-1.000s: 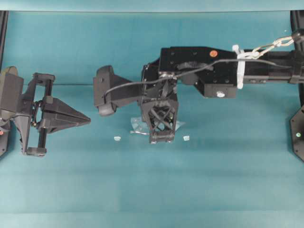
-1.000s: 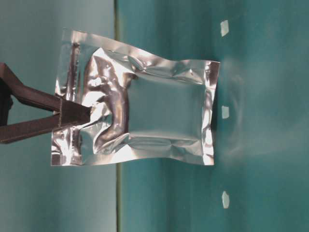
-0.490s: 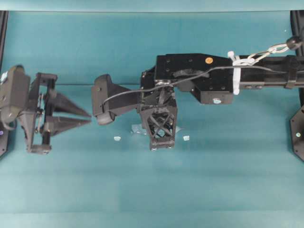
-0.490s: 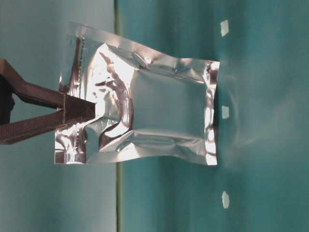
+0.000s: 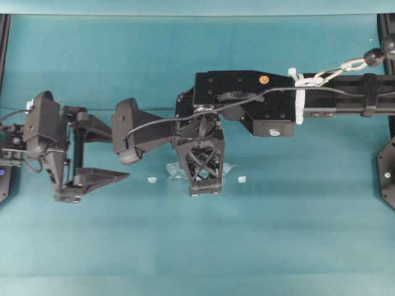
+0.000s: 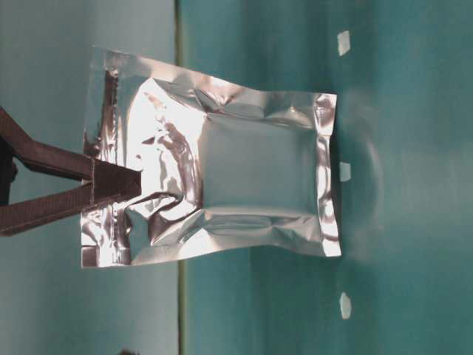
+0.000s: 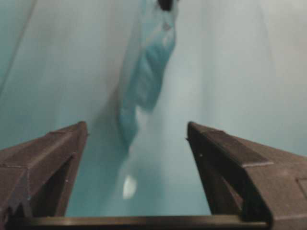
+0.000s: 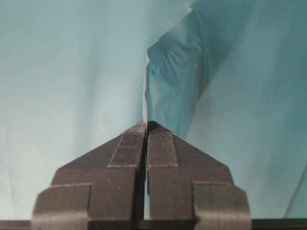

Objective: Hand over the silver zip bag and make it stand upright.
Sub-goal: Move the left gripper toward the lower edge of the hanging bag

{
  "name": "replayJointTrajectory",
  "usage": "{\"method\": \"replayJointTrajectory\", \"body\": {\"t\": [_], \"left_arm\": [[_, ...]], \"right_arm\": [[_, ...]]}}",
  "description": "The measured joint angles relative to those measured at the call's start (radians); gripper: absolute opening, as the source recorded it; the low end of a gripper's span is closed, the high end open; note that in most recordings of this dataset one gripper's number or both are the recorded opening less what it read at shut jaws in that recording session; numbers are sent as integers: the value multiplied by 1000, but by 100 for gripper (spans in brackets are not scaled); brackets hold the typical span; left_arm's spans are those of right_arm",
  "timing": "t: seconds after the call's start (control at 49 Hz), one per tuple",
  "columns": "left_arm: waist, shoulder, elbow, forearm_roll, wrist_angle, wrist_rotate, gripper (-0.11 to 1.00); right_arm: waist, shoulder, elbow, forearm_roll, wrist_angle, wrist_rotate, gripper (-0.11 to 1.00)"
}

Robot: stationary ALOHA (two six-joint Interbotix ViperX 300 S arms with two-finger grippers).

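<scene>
One silver zip bag (image 6: pixel 222 177), crinkled shiny foil with a duller centre panel, stands on the teal tabletop (image 5: pixel 197 246) beside three pale specks (image 6: pixel 344 171). The right tool (image 8: pixel 146 125) pinches its top edge; the left tool (image 5: pixel 111 151) gapes wide, well apart.

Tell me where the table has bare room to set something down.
The wide teal strip along the near edge of the table is bare, as is the far strip behind the arms. It's crowded mid-table, where the right gripper holds the bag between pale specks.
</scene>
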Motion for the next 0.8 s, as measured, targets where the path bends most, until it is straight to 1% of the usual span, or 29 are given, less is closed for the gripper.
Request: {"method": "replayJointTrajectory", "body": {"t": [0.082,0.204,0.531,0.796], "left_arm": [[2,69,0,2,-81,-15,91],[0,187,-23,2,-175,-18,91],[-17,433,-138,2,-275,-18,91],[-14,557,-202,2,-362,-34,91]], "right_arm": [[0,0,0,0,-2,0,-1],[0,0,-2,0,-2,0,-1],[0,0,-2,0,-2,0,-1],[0,-2,0,0,-2,0,-1]]}}
